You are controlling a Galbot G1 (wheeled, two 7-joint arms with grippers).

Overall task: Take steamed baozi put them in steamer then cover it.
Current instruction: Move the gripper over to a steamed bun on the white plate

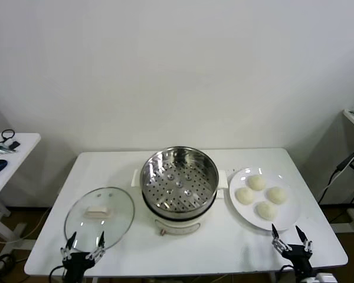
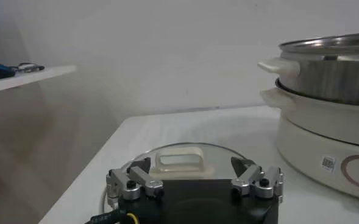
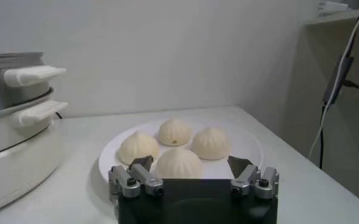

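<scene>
The four baozi (image 1: 260, 196) sit on a white plate (image 1: 289, 219) to the right of the steamer (image 1: 179, 180). The right gripper (image 1: 291, 239), fingers apart and empty, waits just in front of the plate. It is nearer than the left gripper (image 1: 83, 246), also open, by the cover (image 1: 100, 216).

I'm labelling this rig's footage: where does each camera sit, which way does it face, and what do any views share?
Head view: high on the robot, looking down at the white table; both open tools, left tool and right tool, at the near edge.
Left wrist view: low behind the left tool, facing the round clear glass lid.
Right wrist view: low behind the right tool, facing four cream-white buns on a white plate.
Shared: the shiny steel steamer pot.
</scene>
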